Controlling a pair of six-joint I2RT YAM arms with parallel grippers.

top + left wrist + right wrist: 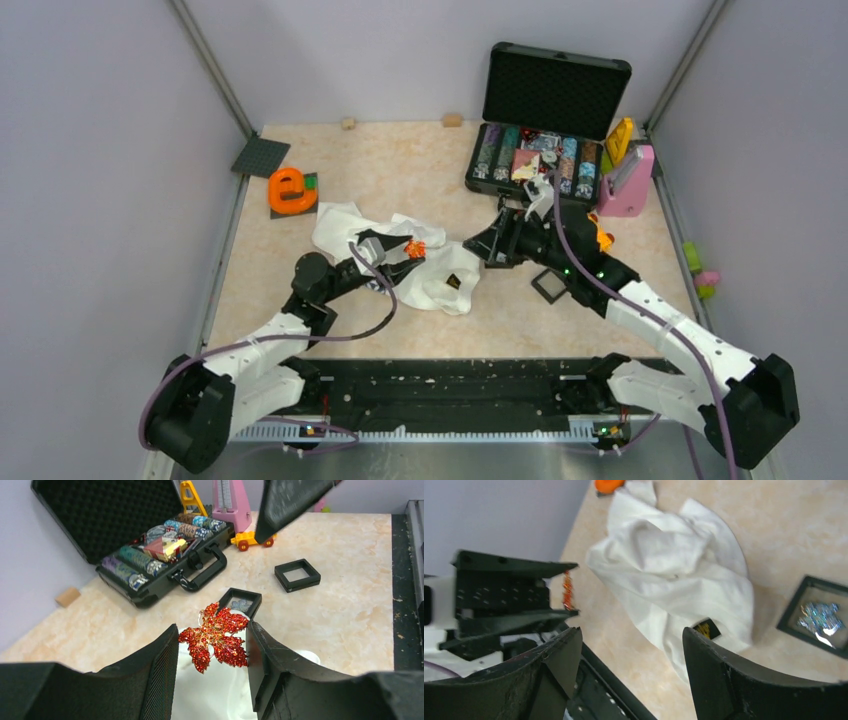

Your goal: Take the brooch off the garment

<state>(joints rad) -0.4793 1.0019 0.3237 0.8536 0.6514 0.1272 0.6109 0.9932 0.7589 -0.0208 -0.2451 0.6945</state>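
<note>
Left jaws: clenched on the brooch, one jaw pressed to each side of it, directly over the garment.
Brooch: one red-orange glittering flower pin, held up in the left jaws above the middle of the garment. In the right wrist view it is seen edge-on, with bare surface showing between it and the garment's edge.
Right jaws: spread wide with nothing between them, hovering just right of the garment and pointing at it.
Garment: one crumpled white shirt lying on the surface, with one black tag at its near-right hem.
Done, as judged: the pin has been seized and looks lifted off the cloth. No fabric can be seen rising with it, though white cloth lies right beneath it in the left wrist view, so I cannot tell for certain that the clasp is out.
Left, as judged: carry the brooch clear of the garment and put it down.
Display boxes: two small black ones, right of the garment.
Chip case: one, open, beyond the garment to the right.
Orange letter toy: one, just beside the garment's far-left corner.
</note>
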